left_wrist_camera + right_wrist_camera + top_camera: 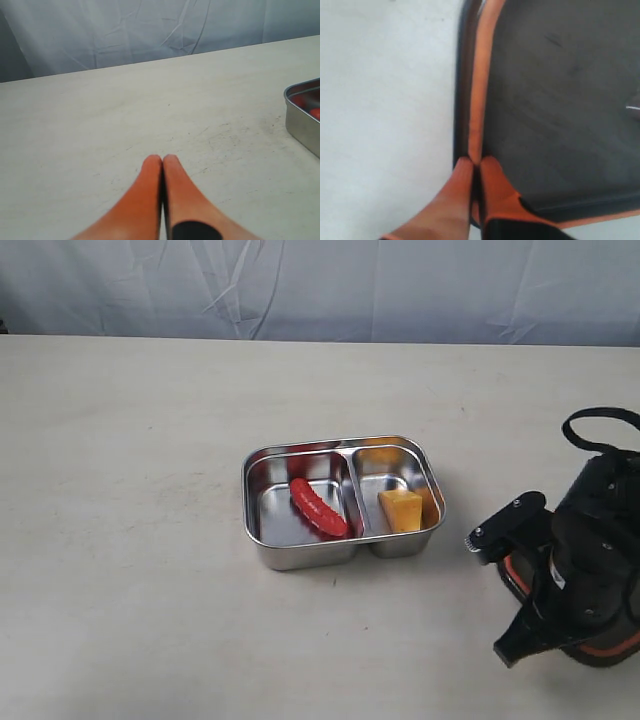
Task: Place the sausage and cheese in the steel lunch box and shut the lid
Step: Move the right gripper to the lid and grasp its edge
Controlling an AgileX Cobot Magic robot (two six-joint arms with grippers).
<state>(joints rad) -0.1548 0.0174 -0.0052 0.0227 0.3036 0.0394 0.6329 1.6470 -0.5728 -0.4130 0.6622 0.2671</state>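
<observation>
The steel lunch box point(300, 550) stands open mid-table. The dark red sausage point(317, 507) lies in its left compartment and the yellow cheese point(400, 510) in its right one. To the box's right lies the dark lid point(560, 100), mostly hidden under my right arm point(590, 560) in the exterior view. My right gripper point(476, 161) is shut on the lid's orange-edged rim point(479, 90). My left gripper point(162, 159) is shut on nothing, well above bare table, with the lunch box's corner point(300, 125) off to one side. It does not show in the exterior view.
A pale, scuffed table point(130, 490) runs back to a wrinkled light-blue cloth backdrop point(300, 285). A black cable loop point(600, 425) rises from the right arm.
</observation>
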